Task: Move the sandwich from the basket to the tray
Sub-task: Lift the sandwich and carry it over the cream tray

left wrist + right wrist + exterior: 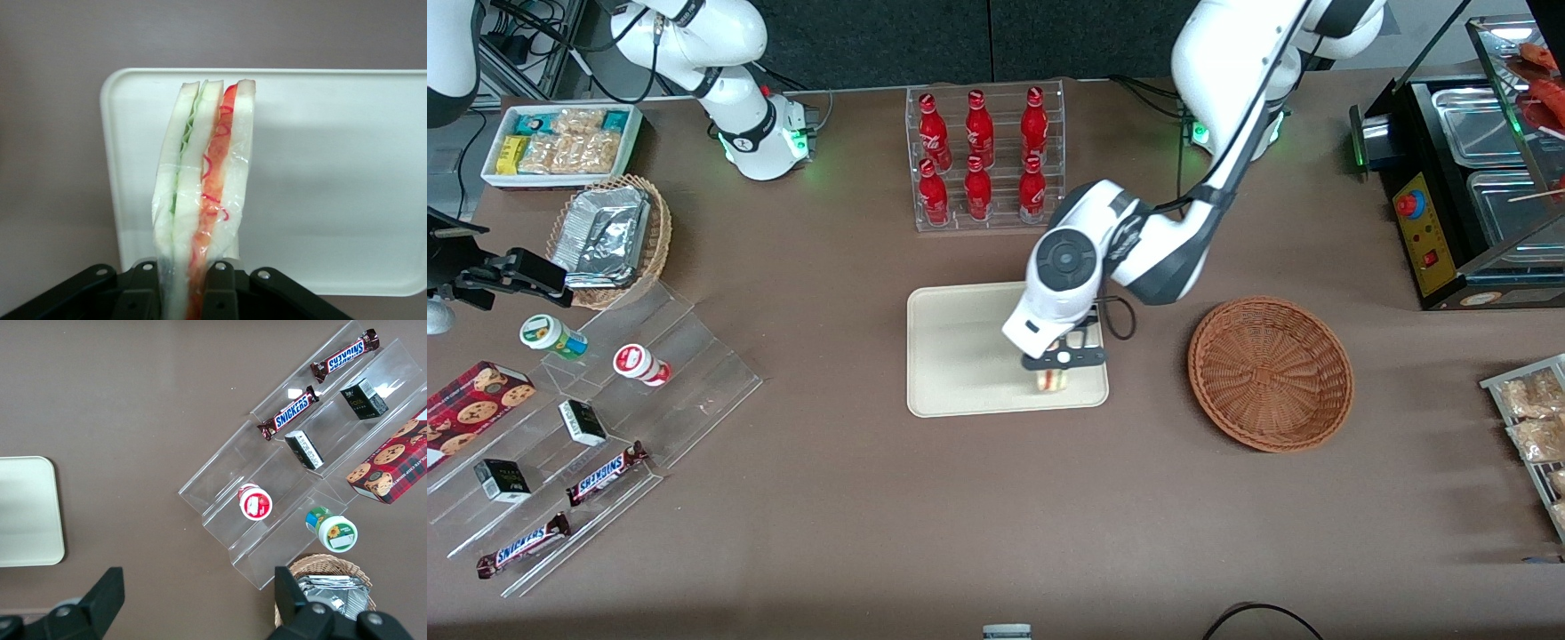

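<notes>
Six red bottles in a clear rack; two Snickers bars on acrylic steps.

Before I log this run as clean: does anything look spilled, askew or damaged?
Nothing stands out. The plastic-wrapped triangular sandwich sits intact in the gripper, jaws shut on it, over the cream rectangular tray; the reddish-brown wicker basket sits upright beside the tray.

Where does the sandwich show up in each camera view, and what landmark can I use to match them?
Front view: the sandwich sits under the gripper, over the tray at its edge nearest the front camera.
Left wrist view: the sandwich stands on edge, clamped between the fingers, with the tray beneath.
Right wrist view: the sandwich is not in it.
Shared landmark: the cream tray, of which the right wrist view catches one end.
</notes>
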`<state>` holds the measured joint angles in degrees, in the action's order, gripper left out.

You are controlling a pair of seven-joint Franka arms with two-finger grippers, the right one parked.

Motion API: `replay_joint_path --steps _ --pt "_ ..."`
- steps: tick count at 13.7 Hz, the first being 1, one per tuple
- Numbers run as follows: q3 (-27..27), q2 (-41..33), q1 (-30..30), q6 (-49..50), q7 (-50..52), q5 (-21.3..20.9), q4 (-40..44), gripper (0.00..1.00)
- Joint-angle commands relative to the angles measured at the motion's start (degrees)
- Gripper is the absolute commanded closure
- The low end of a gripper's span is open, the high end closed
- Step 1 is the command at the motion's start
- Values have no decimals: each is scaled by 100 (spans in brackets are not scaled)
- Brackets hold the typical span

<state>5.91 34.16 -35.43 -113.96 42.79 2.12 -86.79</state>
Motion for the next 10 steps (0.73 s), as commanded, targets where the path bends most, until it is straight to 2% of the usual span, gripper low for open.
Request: replay_joint_path --steps 1,4,10 --pt "-82 477 -280 93 159 104 645 100" --pt "-82 872 -473 93 431 104 996 100" --pt "-99 1269 -711 102 573 52 1156 100"
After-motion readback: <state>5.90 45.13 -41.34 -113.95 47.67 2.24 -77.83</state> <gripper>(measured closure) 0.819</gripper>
